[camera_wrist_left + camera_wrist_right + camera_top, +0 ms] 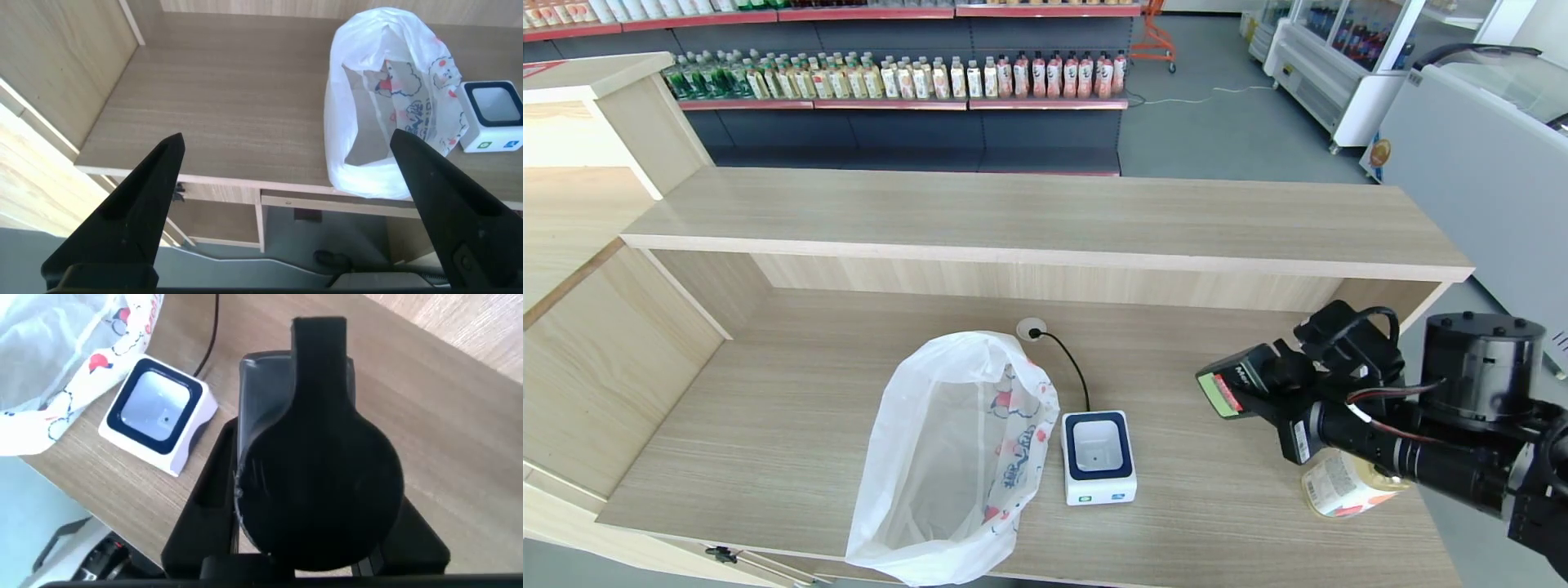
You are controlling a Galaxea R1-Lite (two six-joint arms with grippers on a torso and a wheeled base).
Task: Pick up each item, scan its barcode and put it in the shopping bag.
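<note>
A white shopping bag (956,457) (384,106) (57,367) stands open on the wooden counter (768,441). Just right of it sits the white barcode scanner (1098,457) (494,114) (159,412), its blue-framed window facing up. My right gripper (1319,371) (315,506) is shut on a black item (1258,380) (319,482), held above the counter to the scanner's right. The item's red and green end points toward the scanner. A yellowish labelled bottle (1343,486) lies on the counter under the right arm. My left gripper (286,212) hangs open and empty in front of the counter.
A black cable (1070,363) runs from the scanner to a hole at the back of the counter. A raised ledge (1045,216) borders the far side and a side wall (613,351) the left. Drink shelves (898,77) and freezers (1462,131) stand beyond.
</note>
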